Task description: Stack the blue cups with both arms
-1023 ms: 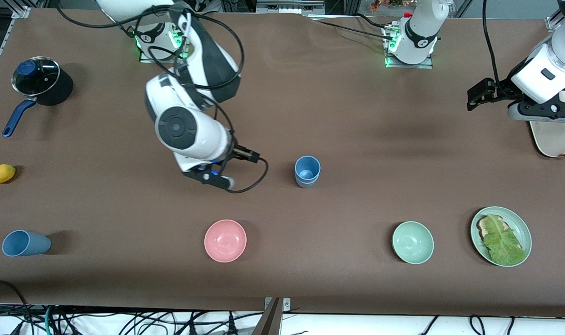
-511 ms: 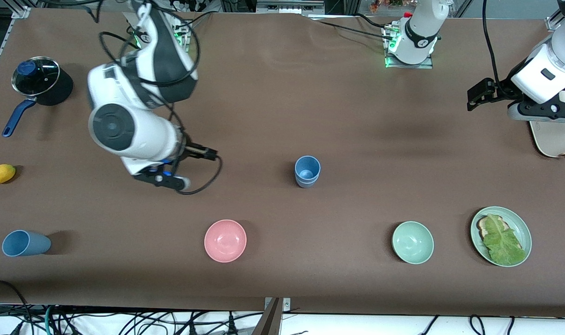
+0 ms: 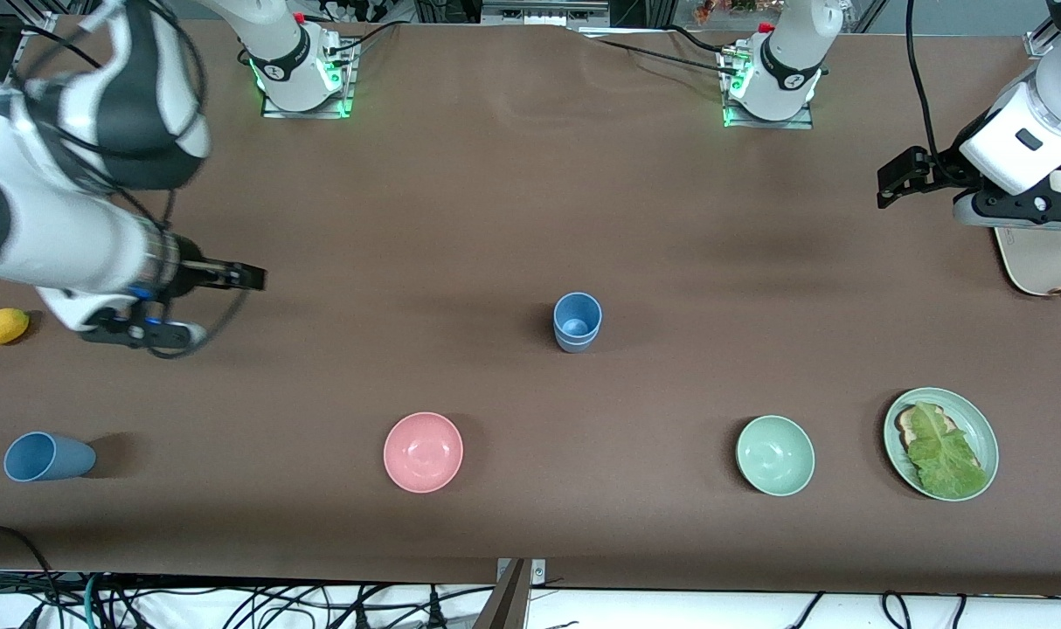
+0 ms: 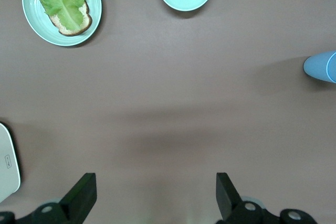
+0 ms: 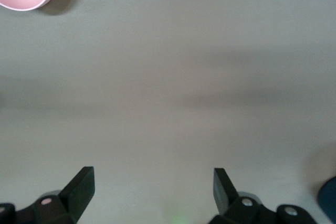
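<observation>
While both pincers (image 4: pixel 152 198) (image 5: pixel 149 195) hang apart, blue cups (image 3: pixel 577 321) (image 3: pixel 45 457) sit on brown table (image 3: pixel 530 218).

The right arm (image 3: pixel 50 218) is motion-blurred and cut off at the front view's edge.

No legible text, label, brand, number or sign is found on any item in the three views; small dark markings on the collars of the arm bases (image 3: pixel 295 63) and on a white appliance (image 4: pixel 9 162) are too small to read.
</observation>
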